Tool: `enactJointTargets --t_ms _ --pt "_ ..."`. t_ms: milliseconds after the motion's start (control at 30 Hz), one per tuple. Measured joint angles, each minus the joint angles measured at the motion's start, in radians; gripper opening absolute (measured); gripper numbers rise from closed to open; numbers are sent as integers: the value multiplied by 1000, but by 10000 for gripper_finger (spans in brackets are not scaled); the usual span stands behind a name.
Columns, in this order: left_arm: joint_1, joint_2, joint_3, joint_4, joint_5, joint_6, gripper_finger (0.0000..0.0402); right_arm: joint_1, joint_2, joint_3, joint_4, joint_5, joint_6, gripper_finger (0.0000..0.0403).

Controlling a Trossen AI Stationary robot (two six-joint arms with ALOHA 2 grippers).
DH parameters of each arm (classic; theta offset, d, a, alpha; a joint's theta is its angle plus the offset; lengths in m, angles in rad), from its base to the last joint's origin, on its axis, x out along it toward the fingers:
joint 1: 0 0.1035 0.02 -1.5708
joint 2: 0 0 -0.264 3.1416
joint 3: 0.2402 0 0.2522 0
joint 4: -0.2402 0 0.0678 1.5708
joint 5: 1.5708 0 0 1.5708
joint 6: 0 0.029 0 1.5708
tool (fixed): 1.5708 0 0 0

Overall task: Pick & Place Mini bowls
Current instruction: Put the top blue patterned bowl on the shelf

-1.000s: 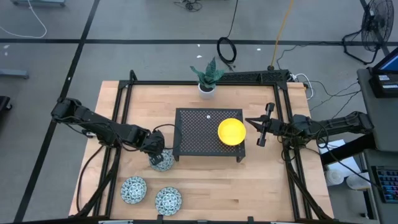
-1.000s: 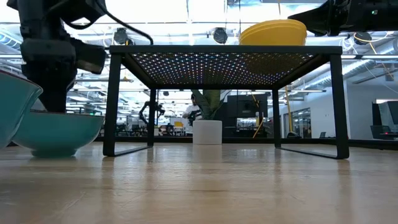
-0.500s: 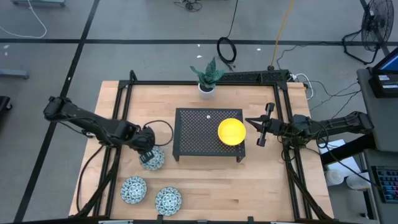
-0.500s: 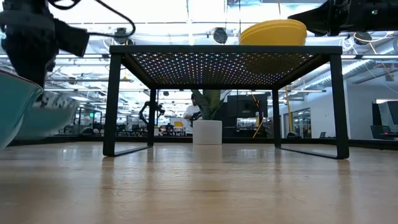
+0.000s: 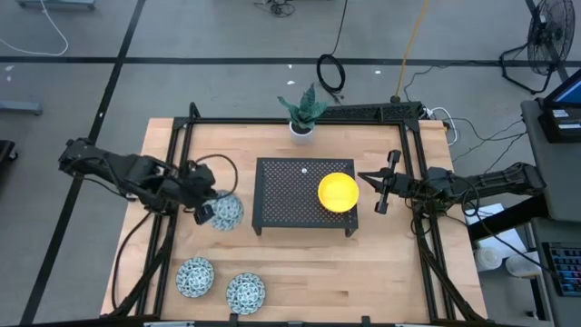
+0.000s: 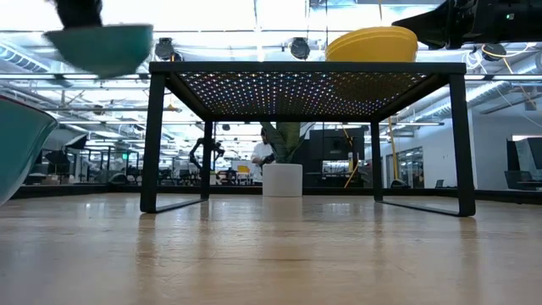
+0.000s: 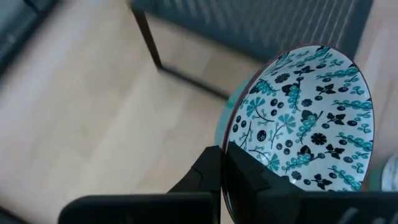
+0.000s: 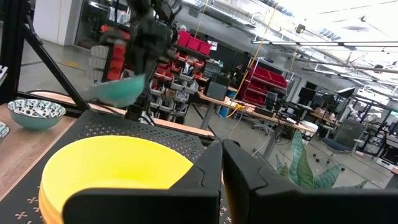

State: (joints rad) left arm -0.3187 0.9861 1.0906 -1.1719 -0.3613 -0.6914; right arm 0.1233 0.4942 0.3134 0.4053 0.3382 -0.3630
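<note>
The left gripper (image 5: 207, 211) is held raised beside the rack (image 5: 304, 194). A patterned bowl (image 5: 225, 211) is pinched by its rim, tilted.

Overhead, table-level, two wrist-mounted views

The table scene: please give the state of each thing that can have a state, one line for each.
Held patterned bowl: gripped at its rim, lifted off the table, tilted.
Left gripper: jaws shut on the bowl rim.
Right gripper: jaws shut, empty, beside the rack.
Yellow bowls: stacked upright on the black rack.
Two patterned bowls: upright on the table.
</note>
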Motion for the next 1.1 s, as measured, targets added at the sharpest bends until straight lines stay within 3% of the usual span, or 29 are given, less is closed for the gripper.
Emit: enactJointTargets --t_ms 167,267,700,1100 --pt "39 2 102 41 -172 -53 14 0 0 0 0 0 -3 0" --pt "102 45 180 77 -170 -82 14 0 0 0 2 0 -15 0" --pt "397 396 579 23 269 231 7 0 0 0 40 0 -19 0" --pt "506 607 612 10 440 354 20 0 0 0 31 0 -19 0"
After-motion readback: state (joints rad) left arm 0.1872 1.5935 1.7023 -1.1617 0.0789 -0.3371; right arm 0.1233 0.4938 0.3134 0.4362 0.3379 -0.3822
